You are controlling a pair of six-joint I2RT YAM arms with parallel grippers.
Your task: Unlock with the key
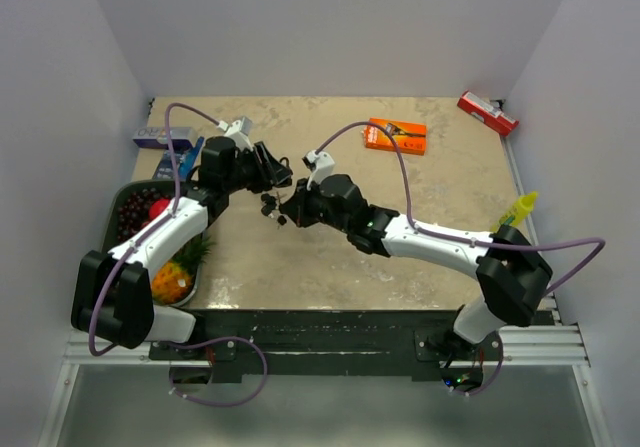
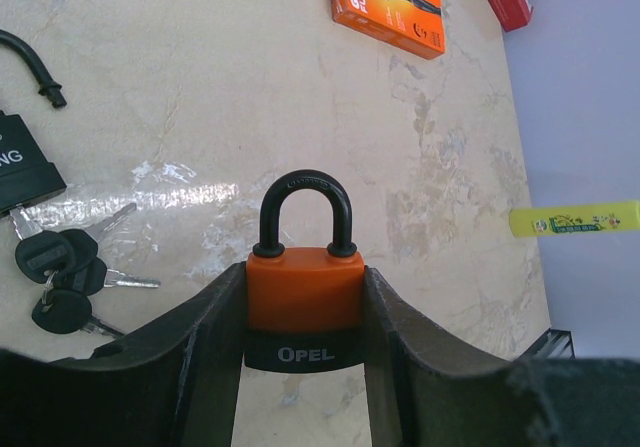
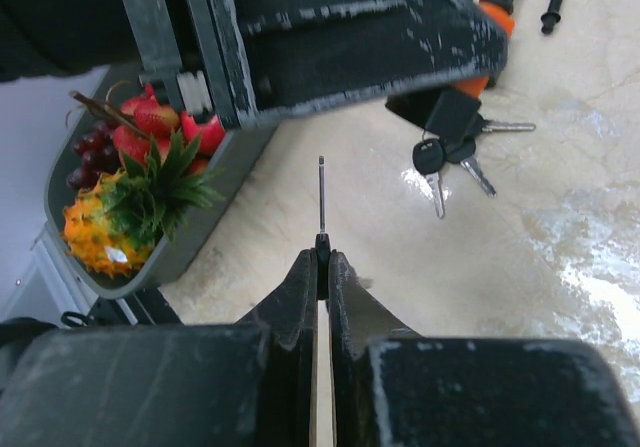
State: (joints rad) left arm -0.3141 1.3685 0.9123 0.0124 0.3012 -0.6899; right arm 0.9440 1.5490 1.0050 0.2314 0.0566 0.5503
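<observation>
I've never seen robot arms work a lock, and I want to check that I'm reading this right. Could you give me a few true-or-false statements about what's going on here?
1. The left fingers clamp an orange padlock. True.
2. Its shackle is swung open. False: both legs sit in the body, so it is closed.
3. The right fingers pinch a key. True.
4. The key is already in the orange padlock. False: its tip points at open air, short of the lock.
5. A black padlock lies on the table with a bunch of keys. True.
</observation>
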